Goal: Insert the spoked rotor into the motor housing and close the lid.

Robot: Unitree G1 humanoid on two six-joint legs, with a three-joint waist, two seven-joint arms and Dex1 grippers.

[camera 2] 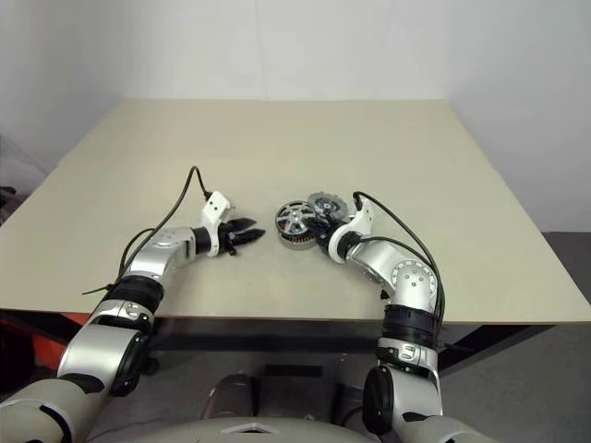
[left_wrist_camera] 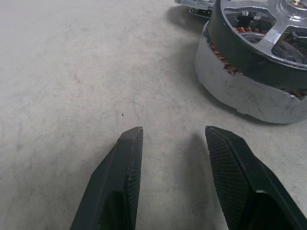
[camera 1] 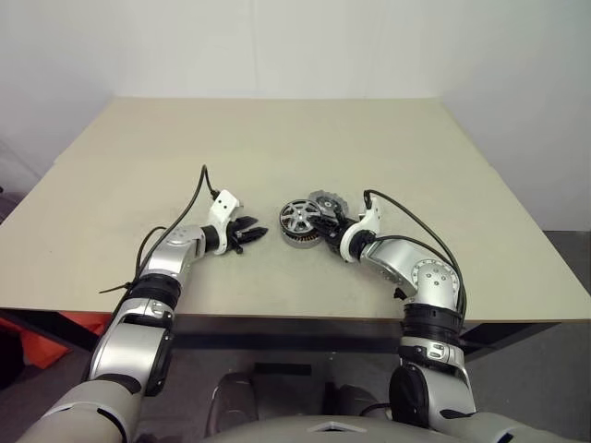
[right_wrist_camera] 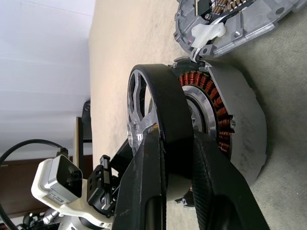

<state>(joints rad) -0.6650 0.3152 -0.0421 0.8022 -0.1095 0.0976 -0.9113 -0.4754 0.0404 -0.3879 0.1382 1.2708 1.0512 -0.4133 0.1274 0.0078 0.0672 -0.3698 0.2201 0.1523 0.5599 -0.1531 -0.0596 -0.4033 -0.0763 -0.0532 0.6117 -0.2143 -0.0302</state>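
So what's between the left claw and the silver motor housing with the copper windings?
Only bare beige table, seen in the left wrist view: the open left claw is short of the round silver motor housing.

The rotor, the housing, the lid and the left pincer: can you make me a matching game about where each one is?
Things:
1. rotor
2. housing
3. lid
4. left pincer

Places or states:
A. open, holding nothing
B. flat on the table, copper windings showing
C. pinched by the right pincer, tilted over the housing
D. on the table behind the housing

Pairs: 1-C, 2-B, 3-D, 4-A
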